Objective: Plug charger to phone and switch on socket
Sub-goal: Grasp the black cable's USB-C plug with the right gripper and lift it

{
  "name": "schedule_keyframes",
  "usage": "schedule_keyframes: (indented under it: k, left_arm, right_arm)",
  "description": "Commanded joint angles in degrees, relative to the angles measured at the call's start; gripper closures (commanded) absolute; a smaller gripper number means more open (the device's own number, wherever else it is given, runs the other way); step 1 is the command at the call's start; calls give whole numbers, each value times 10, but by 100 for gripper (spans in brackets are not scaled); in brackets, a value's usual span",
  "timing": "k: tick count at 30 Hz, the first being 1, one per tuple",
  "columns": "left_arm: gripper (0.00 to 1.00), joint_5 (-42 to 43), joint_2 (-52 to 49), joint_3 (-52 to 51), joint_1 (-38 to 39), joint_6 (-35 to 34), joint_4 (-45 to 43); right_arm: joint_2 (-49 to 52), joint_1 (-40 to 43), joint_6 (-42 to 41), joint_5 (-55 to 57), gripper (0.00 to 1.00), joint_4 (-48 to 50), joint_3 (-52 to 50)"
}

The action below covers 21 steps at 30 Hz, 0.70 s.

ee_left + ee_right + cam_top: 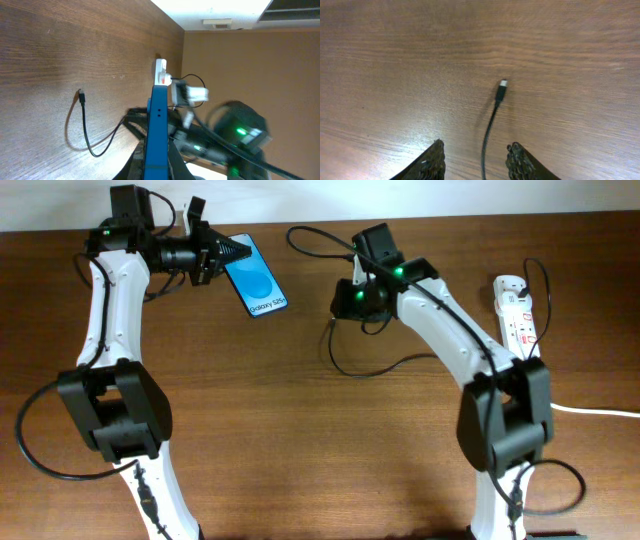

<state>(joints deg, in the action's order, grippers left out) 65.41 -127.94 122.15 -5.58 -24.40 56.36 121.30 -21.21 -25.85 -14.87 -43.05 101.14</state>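
Nearest, the right gripper [477,146]: two black ridged fingers [429,162] spread wide, gripping nothing. The thin black charger cable [487,135] lies between them on the brown wood-grain table [395,60]. It curves ahead to a small black connector [501,89] with a pale metal tip, flat on the wood.

Farther out, the left gripper [226,252] is clenched on the far end of the slim black-framed phone [256,278]. Its screen is glossy blue, with a white text strip at the free end. Left wrist view shows it edge-on.

Far right, an elongated white plastic power strip [517,308] with red markings and a thick white cord [600,411].
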Motion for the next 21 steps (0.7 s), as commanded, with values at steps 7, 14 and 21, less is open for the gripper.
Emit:
schedule_keyframes:
  k: [7,14,21]
  left_arm:
    - [100,23,2,5,-1,10,4]
    - [100,23,2,5,-1,10,4]
    - [100,23,2,5,-1,10,4]
  right_arm:
    - [84,-5,-36,-70,65,35,6]
    - [113,-5,-45,-62,65,53,5]
    - [141,-5,-45,-64,69,69,4]
